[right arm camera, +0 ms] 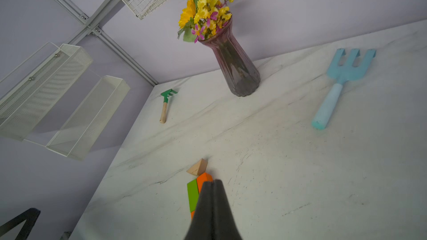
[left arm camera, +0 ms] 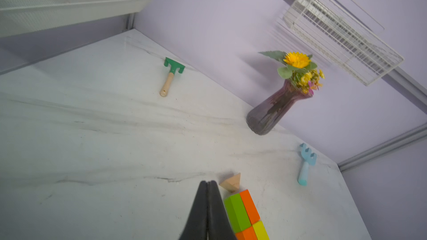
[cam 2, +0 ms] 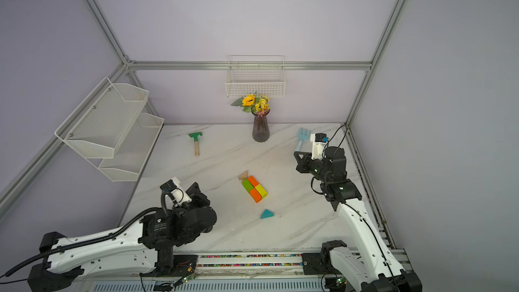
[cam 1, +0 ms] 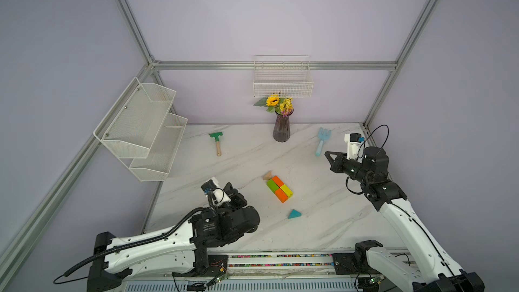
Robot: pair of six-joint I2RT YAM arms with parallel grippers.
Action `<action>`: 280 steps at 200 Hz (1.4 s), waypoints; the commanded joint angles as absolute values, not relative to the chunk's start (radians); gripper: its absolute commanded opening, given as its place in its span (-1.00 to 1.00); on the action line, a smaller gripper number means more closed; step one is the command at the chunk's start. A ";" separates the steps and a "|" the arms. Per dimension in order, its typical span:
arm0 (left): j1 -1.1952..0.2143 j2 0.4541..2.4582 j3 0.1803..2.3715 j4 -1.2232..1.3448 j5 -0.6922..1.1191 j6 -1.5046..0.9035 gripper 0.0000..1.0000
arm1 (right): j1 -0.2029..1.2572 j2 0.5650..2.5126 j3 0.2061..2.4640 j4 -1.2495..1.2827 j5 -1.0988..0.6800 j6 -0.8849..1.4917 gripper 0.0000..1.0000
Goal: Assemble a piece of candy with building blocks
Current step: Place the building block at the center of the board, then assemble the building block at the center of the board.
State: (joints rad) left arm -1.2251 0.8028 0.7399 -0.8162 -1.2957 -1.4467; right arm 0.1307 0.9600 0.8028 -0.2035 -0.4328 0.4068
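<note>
Matte black and wedge-shaped, the left gripper [left arm camera: 207,183] fills the lower middle of its wrist view. Its two tapered jaws are pressed flat together with nothing between them. The right gripper [right arm camera: 213,181] looks the same in its own wrist view, jaws met and empty.

In both top views the candy [cam 1: 279,189] lies half-built at the centre of the white, grey-veined marble table [cam 1: 323,220]. Four smooth painted bricks are packed into a slanted rectangle. A green block [cam 1: 271,186] and an orange block [cam 1: 278,181] form its upper end, and a second orange block [cam 1: 281,195] and a yellow block [cam 1: 287,190] its lower end. An unpainted tan triangular prism [cam 1: 267,176] sits right at the upper-left end. The teal triangular prism [cam 1: 294,214] lies apart, below and right of the rectangle.

Higher in the frame stand a ribbed purple glass vase [cam 1: 281,129], a green-headed rake [cam 1: 216,141] with a wooden handle, and a light blue fork [cam 1: 322,141].
</note>
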 commanded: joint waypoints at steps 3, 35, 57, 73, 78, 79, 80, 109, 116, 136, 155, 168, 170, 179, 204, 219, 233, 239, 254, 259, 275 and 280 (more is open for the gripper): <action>-1.157 0.640 0.603 -0.583 -1.342 -1.185 -1.00 | 0.129 0.910 0.731 -0.254 -0.542 0.475 -1.00; -1.059 0.531 0.438 -0.196 -1.215 -0.818 -1.00 | 0.136 0.913 0.717 -0.446 -0.572 0.424 -1.00; -0.986 0.592 0.442 -0.183 -1.151 -0.819 -1.00 | 0.153 0.949 0.695 -0.485 -0.620 0.418 -1.00; -0.937 0.684 0.494 -0.176 -1.083 -0.769 -1.00 | 0.213 1.001 0.682 -0.503 -0.608 0.416 -1.00; -0.924 0.717 0.515 -0.176 -1.065 -0.752 -1.00 | 0.245 1.024 0.680 -0.504 -0.595 0.418 -1.00; -0.921 0.725 0.518 -0.176 -1.062 -0.749 -1.00 | 0.251 1.027 0.679 -0.504 -0.591 0.418 -1.00; -0.919 0.733 0.522 -0.176 -1.059 -0.746 -1.00 | 0.259 1.031 0.678 -0.505 -0.587 0.418 -1.00; -0.863 0.885 0.649 -0.250 -1.022 -0.717 -1.00 | 0.430 1.134 0.673 -0.508 -0.502 0.430 -1.00; -0.851 0.900 0.661 -0.249 -1.017 -0.710 -1.00 | 0.446 1.144 0.666 -0.506 -0.503 0.431 -1.00; -0.811 0.897 0.644 -0.196 -0.977 -0.697 -1.00 | 0.491 1.161 0.649 -0.509 -0.485 0.432 -1.00; -0.754 0.869 0.602 -0.142 -0.903 -0.729 -1.00 | 0.547 1.209 0.644 -0.505 -0.460 0.443 -1.00; -0.720 0.851 0.581 -0.141 -0.868 -0.773 -1.00 | 0.596 1.232 0.650 -0.499 -0.428 0.448 -1.00; -0.716 0.849 0.579 -0.142 -0.864 -0.779 -1.00 | 0.602 1.245 0.650 -0.498 -0.423 0.451 -1.00; -0.705 0.840 0.572 -0.146 -0.854 -0.797 -1.00 | 0.630 1.275 0.652 -0.490 -0.404 0.461 -1.00; -0.695 0.828 0.572 -0.164 -0.841 -0.813 -1.00 | 0.676 1.315 0.640 -0.454 -0.401 0.497 -1.00; -0.693 0.826 0.577 -0.178 -0.845 -0.815 -1.00 | 0.691 1.320 0.638 -0.446 -0.387 0.513 -1.00; -0.690 0.826 0.577 -0.184 -0.847 -0.816 -1.00 | 0.692 1.316 0.634 -0.441 -0.370 0.524 -1.00; -0.688 0.825 0.577 -0.185 -0.845 -0.818 -1.00 | 0.693 1.318 0.634 -0.441 -0.358 0.527 -1.00; -0.686 0.828 0.576 -0.182 -0.837 -0.820 -1.00 | 0.692 1.336 0.634 -0.439 -0.331 0.532 -1.00; -0.686 0.830 0.575 -0.182 -0.835 -0.823 -1.00 | 0.692 1.348 0.635 -0.436 -0.325 0.532 -1.00; -0.685 0.835 0.577 -0.186 -0.831 -0.825 -1.00 | 0.692 1.387 0.642 -0.422 -0.310 0.537 -1.00; -0.683 0.836 0.577 -0.187 -0.830 -0.827 -1.00 | 0.692 1.394 0.644 -0.417 -0.307 0.537 -1.00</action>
